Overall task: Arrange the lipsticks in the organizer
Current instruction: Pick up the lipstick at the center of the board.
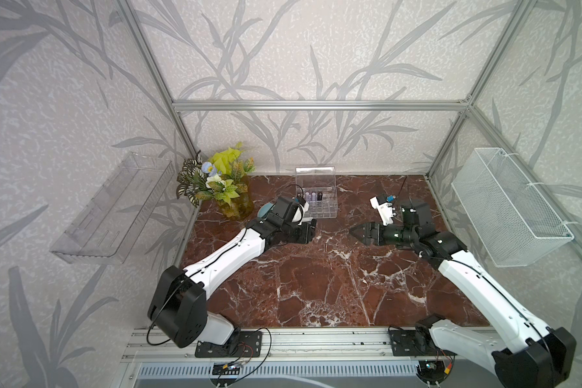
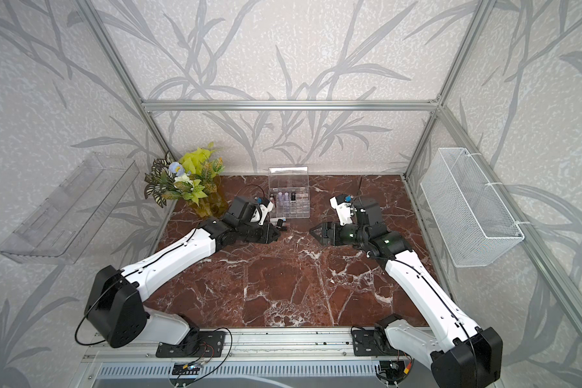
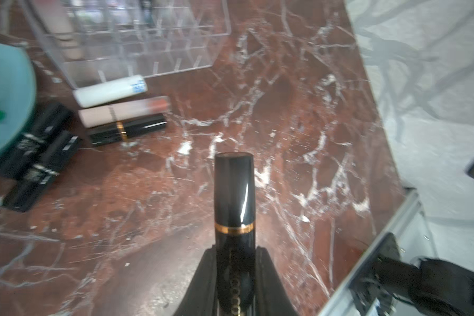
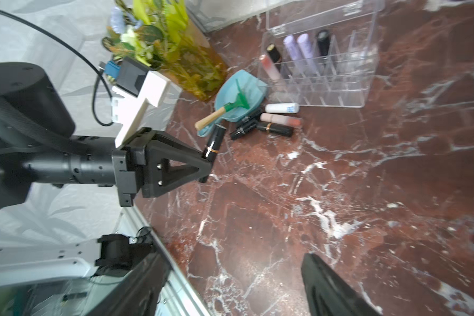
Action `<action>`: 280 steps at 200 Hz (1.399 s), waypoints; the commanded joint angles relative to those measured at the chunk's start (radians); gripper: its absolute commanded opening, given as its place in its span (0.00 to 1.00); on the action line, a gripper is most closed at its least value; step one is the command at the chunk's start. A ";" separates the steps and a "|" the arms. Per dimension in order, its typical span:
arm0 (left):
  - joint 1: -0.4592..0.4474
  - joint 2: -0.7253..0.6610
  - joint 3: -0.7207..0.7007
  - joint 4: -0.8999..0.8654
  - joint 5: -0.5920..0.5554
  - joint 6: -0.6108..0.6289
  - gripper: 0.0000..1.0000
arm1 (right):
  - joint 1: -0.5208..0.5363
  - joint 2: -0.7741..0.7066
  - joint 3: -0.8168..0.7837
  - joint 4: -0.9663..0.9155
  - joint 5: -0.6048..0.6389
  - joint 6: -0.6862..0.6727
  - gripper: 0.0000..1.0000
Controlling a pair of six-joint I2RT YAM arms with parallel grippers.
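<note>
My left gripper [image 3: 235, 262] is shut on a black lipstick with a gold band [image 3: 235, 197], held above the marble near the organizer's front left; in the right wrist view the left gripper [image 4: 207, 164] holds that tube [image 4: 214, 141] tilted. The clear organizer [image 1: 316, 174] [image 4: 340, 90] stands at the back with its lid up, holding two lilac tubes [image 4: 298, 52], two black ones [image 4: 323, 41] and a pink one [image 4: 270, 68]. A white [image 4: 282, 107], a beige [image 4: 281, 119] and several black lipsticks [image 4: 275, 129] lie in front of it. My right gripper [image 4: 230, 287] [image 1: 353, 231] is open and empty.
A teal scoop [image 4: 230, 90] with a green rake lies next to the loose tubes. A plant in an amber vase [image 1: 222, 184] stands at the back left. A clear wall tray [image 1: 115, 208] hangs on the left, a white mesh basket [image 1: 508, 205] on the right.
</note>
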 commanded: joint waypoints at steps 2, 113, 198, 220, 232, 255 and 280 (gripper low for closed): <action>-0.004 -0.109 -0.068 0.230 0.315 -0.030 0.17 | -0.003 -0.003 0.014 0.141 -0.238 0.087 0.86; -0.018 -0.179 -0.145 0.492 0.559 -0.145 0.17 | 0.059 0.075 0.013 0.394 -0.307 0.236 0.68; -0.022 -0.162 -0.141 0.504 0.577 -0.149 0.17 | 0.084 0.084 0.028 0.410 -0.281 0.222 0.48; -0.024 -0.162 -0.143 0.504 0.576 -0.150 0.17 | 0.083 0.085 0.029 0.421 -0.276 0.225 0.47; -0.025 -0.163 -0.144 0.504 0.576 -0.150 0.17 | 0.083 0.085 0.025 0.435 -0.275 0.231 0.46; -0.026 -0.164 -0.147 0.501 0.573 -0.150 0.17 | 0.084 0.087 0.017 0.459 -0.275 0.244 0.42; -0.029 -0.164 -0.149 0.502 0.570 -0.150 0.17 | 0.083 0.083 0.007 0.471 -0.274 0.250 0.33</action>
